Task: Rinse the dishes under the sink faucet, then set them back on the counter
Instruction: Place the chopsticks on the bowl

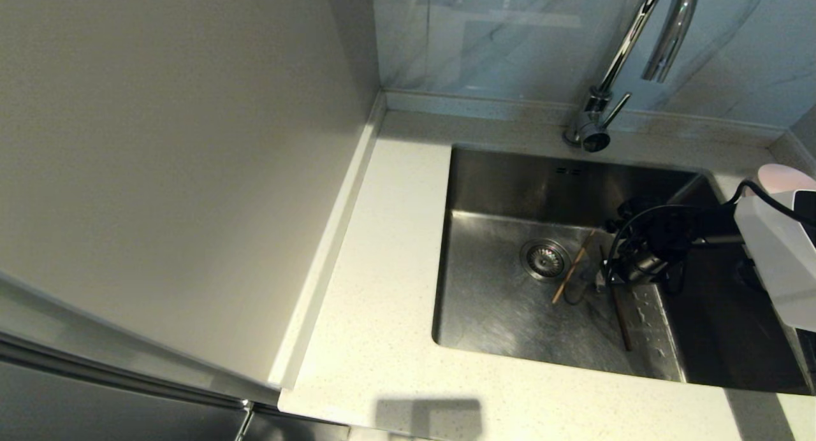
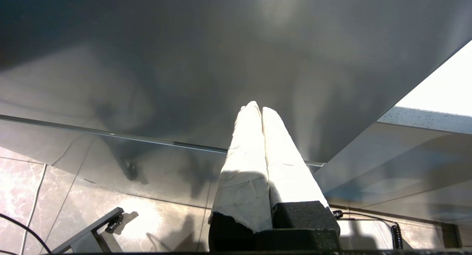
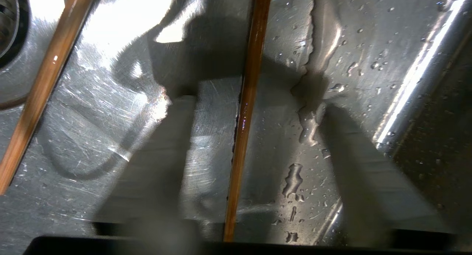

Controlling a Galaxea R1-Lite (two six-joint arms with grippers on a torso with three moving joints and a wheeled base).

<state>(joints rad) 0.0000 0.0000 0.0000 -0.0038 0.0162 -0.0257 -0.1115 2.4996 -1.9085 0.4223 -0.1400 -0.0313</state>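
Straddling a thin brown wooden chopstick (image 3: 245, 111) in the brushed stainless-steel sink (image 1: 503, 192).
Right gripper (image 3: 254, 104) jaws open, seemingly untouching; second chopstick (image 3: 44, 85) lies beside.

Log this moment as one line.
right tool: open, straddling one chopstick on sink floor | other chopstick: beside drain | left tool: shut, parked below counter

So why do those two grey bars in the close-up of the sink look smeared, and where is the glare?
Right wrist view: the right gripper fingers look streaked, probably motion blur; glare whitens the wet sink floor beside a chopstick. Left wrist view: sunlight bleaches the left gripper. Head view: the faucet glints.
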